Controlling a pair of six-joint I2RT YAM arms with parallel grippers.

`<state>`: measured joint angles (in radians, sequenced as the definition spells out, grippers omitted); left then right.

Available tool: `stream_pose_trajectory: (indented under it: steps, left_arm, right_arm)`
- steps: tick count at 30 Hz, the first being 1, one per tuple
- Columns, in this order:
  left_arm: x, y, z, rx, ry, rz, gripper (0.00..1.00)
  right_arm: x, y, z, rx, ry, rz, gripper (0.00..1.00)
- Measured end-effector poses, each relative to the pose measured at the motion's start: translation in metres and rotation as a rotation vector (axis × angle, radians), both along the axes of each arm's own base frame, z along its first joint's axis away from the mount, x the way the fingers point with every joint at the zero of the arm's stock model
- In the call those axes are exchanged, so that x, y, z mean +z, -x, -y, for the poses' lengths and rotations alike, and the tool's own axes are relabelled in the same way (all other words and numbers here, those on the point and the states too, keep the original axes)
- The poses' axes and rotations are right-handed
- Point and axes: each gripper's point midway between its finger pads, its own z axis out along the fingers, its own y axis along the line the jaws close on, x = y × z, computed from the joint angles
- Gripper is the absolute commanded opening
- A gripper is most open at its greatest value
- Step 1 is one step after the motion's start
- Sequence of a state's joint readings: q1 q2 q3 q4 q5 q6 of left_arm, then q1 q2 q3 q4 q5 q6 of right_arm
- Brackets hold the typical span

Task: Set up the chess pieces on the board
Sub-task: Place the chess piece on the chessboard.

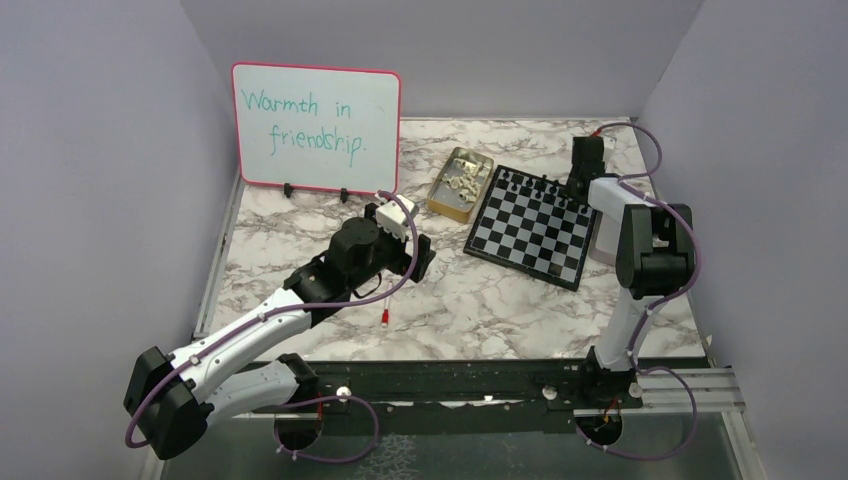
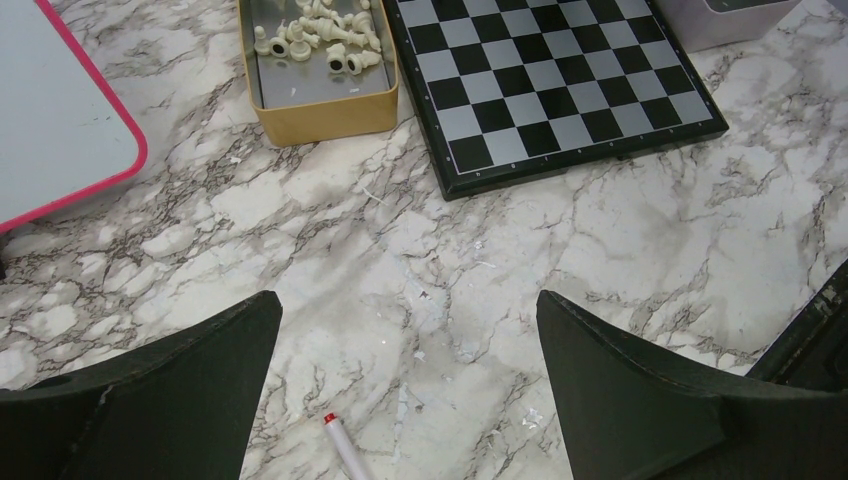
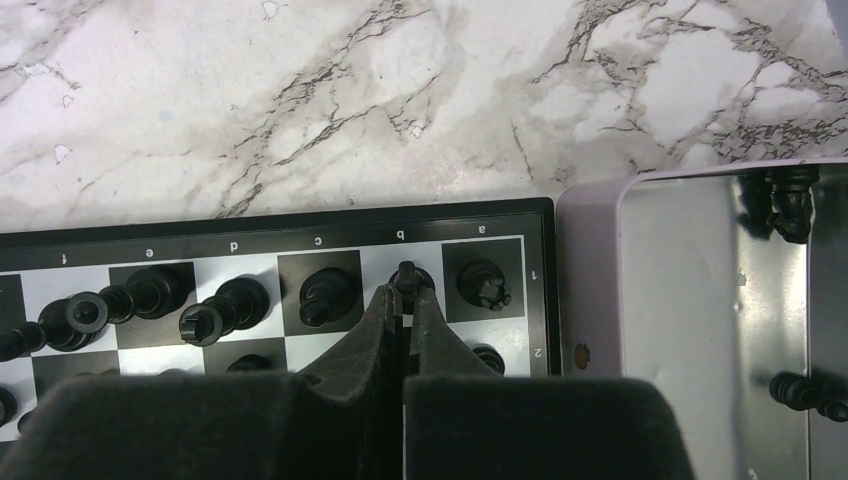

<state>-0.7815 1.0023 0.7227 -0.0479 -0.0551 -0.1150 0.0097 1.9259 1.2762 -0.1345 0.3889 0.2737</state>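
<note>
Currently the right gripper [image 3: 404, 300] has its jaws pinched together on 1 black piece [image 3: 406, 272]. The piece's head pokes out just past the fingertips, over the b square in the end row of the board [image 3: 300, 222]. I can't tell whether its base is down on the square yet.

Just to the tool's right another black man [image 3: 482, 280] stands on the corner square. To its left 3 or 4 more [image 3: 325, 295] fill the same row. Further right, off the board's edge, is a lilac tin [image 3: 590, 300] with 2 spare black men [image 3: 790, 205] visible in it.

Handling, as a judgement:
- **Weight & feel:** the piece looks tiny, light, hard and glossy, so prob. slippery and quick to twist or pop out of a pinch. It needs only a light squeeze.
- **Where to hold:** best at the thin neck below the head, w/ the fingers coming from straight above.
- **Risk:** the neighbours are 1 square away each side, so a tilted approach or a wide release could knock them over.

The left gripper [image 2: 408, 300] has its jaws wide apart and holds nothing, over bare marble. Ahead and to its left is a tan tin [image 2: 320, 110] holding the cream pieces [image 2: 320, 40] in a loose heap. These would be awkward to single out, so take 1 at the edge of the pile. Ahead-right is the board's empty near corner. A red-tipped pen [image 2: 345, 450] lies below, btw. the fingers.
</note>
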Motion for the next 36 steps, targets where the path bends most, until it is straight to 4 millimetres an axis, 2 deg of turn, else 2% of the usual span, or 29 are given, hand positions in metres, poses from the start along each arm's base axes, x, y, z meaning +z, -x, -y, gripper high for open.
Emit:
stream_pose_trajectory:
  steps: [20, 28, 36]
  left_arm:
    - [0.0, -0.0003, -0.0003, 0.003, 0.0, 0.0, 0.99]
    - [0.0, -0.0004, -0.0004, 0.003, 0.0, 0.0, 0.99]
    - [0.0, -0.0019, -0.002, 0.015, -0.003, 0.003, 0.99]
  right_arm:
    - [-0.0036, -0.0008, -0.0027, 0.0, -0.018, 0.0, 0.1]
    - [-0.004, -0.0002, -0.0027, 0.0, -0.018, -0.001, 0.19]
    - [-0.004, 0.0009, -0.0037, 0.004, -0.023, -0.006, 0.23]
